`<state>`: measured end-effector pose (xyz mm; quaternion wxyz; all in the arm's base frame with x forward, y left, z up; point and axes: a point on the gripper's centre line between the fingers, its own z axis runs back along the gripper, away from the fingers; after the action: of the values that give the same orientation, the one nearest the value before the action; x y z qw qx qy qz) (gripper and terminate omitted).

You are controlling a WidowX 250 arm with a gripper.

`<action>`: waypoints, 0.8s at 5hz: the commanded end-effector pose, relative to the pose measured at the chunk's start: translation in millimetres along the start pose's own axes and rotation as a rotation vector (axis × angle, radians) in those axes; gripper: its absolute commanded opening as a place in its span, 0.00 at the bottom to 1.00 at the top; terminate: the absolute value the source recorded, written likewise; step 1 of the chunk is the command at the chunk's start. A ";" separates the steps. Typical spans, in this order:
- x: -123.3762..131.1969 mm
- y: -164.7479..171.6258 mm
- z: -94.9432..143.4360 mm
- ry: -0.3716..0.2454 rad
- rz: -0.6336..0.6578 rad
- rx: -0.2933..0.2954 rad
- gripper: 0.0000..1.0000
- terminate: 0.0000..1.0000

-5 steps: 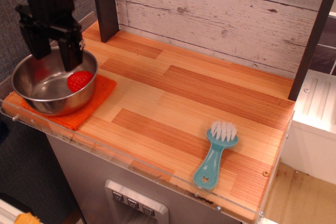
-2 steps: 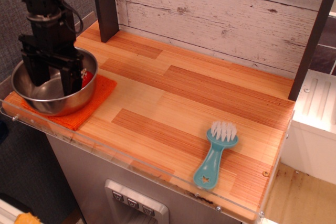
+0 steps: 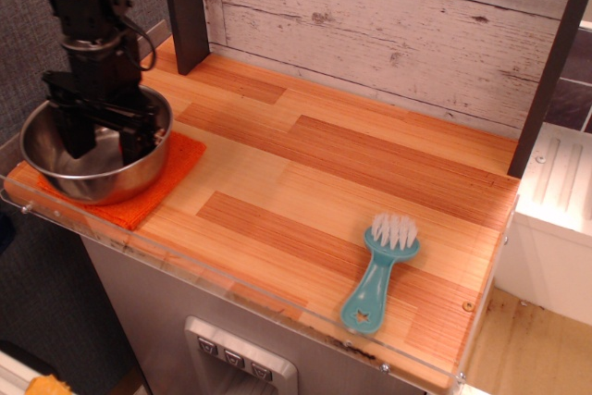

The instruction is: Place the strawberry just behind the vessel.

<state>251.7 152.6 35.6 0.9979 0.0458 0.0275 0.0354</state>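
Observation.image view looks down at an angle on your wooden worktop (image 3: 351, 182), a long surface of light and reddish planks with a clear plastic strip along its front edge and a whitewashed plank wall behind it. At the far left end sits the vessel (image 3: 55, 168), a round shiny steel bowl, resting on a flat orange cloth mat (image 3: 171, 168) that shows at its right and front. Your black robot arm comes down from the top left corner, and its tool (image 3: 104, 141) reaches inside the bowl, with two dark fingers (image 3: 139, 141) standing apart. Your strawberry is hidden behind the tool, so you cannot tell from this view whether the fingers grip it, nor exactly where in the bowl it lies. Well apart, near the front right of the worktop, lies a small teal brush (image 3: 379, 275) with white bristles pointing toward the wall.
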 end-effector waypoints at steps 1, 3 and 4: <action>16.6 -4.2 5.5 -0.078 0.038 -0.001 1.00 0.00; 22.2 2.3 0.6 -0.086 0.065 -0.014 1.00 0.00; 21.9 11.5 -6.7 -0.070 0.096 -0.032 1.00 0.00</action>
<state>269.7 162.1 18.2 0.9965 0.0248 0.0034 0.0802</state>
